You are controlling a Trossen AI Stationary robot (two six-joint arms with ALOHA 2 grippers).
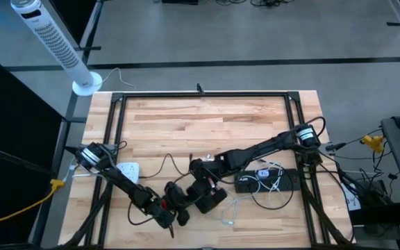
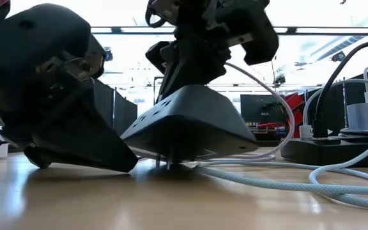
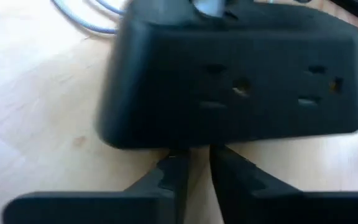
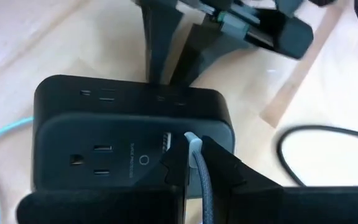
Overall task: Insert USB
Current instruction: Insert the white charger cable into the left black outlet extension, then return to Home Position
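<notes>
Pale butcher-block wood fills the table (image 1: 207, 118), framed by dark rails, with a white tower fan (image 1: 51, 42) standing on the grey floor beyond its far left corner. Near the front edge, both arms crowd over a black power strip (image 1: 209, 196), a squat block with outlets on its sloped faces.

From the right arm's wrist view, the right claw (image 4: 194, 163) is pinched nearly shut on a grey braided USB cable (image 4: 202, 193), its light plug (image 4: 192, 142) sitting at the USB port on the power strip's top face, beside a three-prong outlet. Whether the plug is fully seated I can't tell.

The left claw (image 3: 195, 163) comes in low from the other side, its two dark fingertips (image 3: 174, 167) pressed against the bottom edge of the power strip's side wall. Only a thin slit shows between them, so it stands barely parted, and nothing is held in that slit.

At table height the power strip (image 2: 187, 124) looks tipped up on one edge, with pale cable (image 2: 312, 182) looping across the wood in front. Well to the right lies a second black power strip (image 1: 267, 181) with white leads plugged in, and a small white adapter (image 1: 128, 170) rests near the left arm
</notes>
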